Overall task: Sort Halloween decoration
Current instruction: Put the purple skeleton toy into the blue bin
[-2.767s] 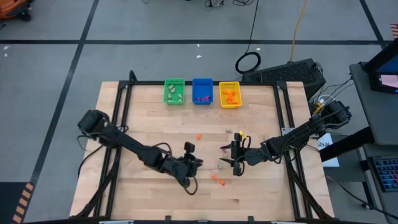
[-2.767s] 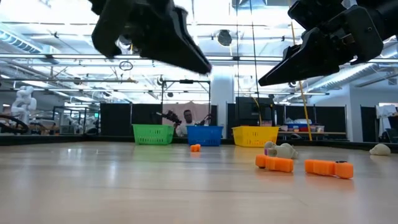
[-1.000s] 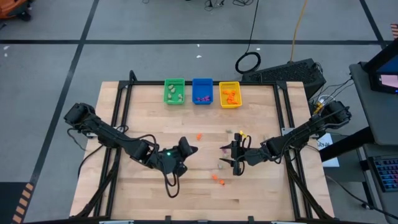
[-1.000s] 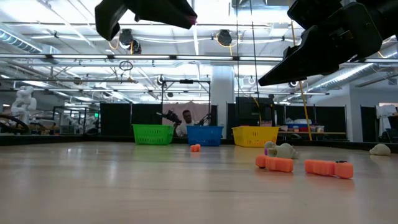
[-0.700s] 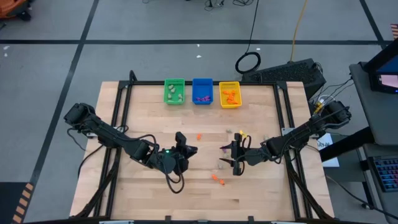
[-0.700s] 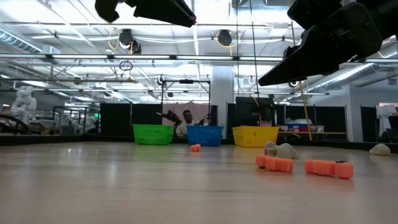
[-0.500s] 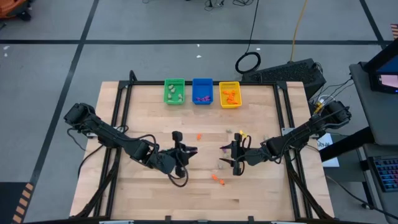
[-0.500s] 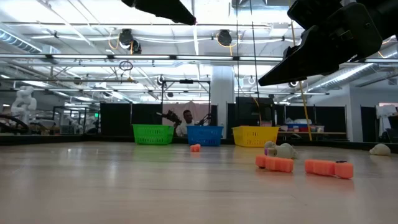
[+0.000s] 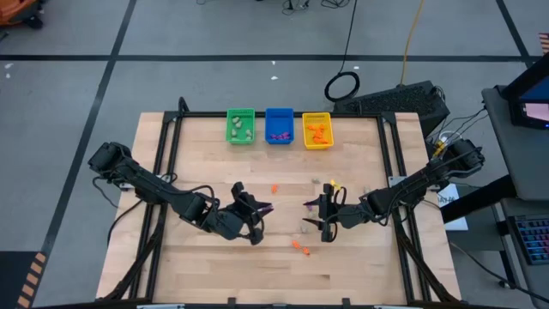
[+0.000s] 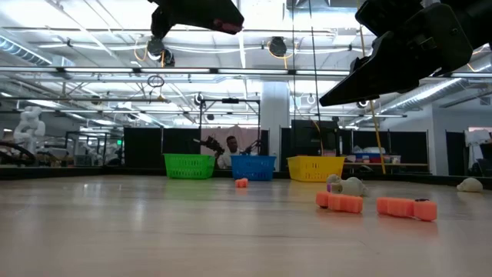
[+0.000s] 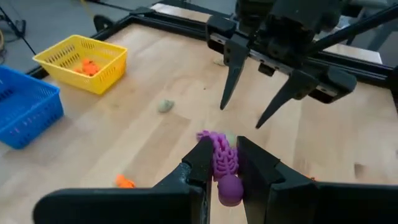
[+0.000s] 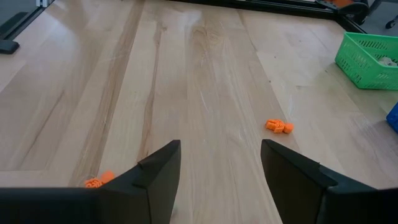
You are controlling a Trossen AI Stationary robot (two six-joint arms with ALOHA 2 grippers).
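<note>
My left gripper (image 9: 262,209) hangs above the middle of the table, shut on a purple Halloween decoration (image 11: 222,163). In the low view it shows at the top (image 10: 206,12). My right gripper (image 9: 310,216) stands open just to its right, above the table, with nothing between its fingers (image 12: 221,152). Loose decorations lie on the wood: two orange ones (image 10: 339,201) (image 10: 406,208), a small orange one (image 9: 274,187) and a pale one (image 11: 165,106). The green (image 9: 241,126), blue (image 9: 279,125) and yellow (image 9: 316,130) bins stand at the far edge. My left gripper pinches the purple decoration by its middle (image 11: 224,168) between its two fingers. One end (image 11: 207,135) reaches out past the fingertips and a rounded end (image 11: 230,190) lies farther back. The fingers slant down toward the table's right. The decoration is lifted clear of the table.
A black frame rail (image 9: 390,154) runs along the table's right side. Another pale piece (image 10: 470,184) lies at the low view's right. Bare wood lies between the arms and the bins (image 9: 257,163). The yellow bin holds orange pieces (image 11: 87,65).
My left gripper has rolled about its own pointing line by roughly an eighth of a turn while rising, still shut on the purple decoration, which has turned with it.
</note>
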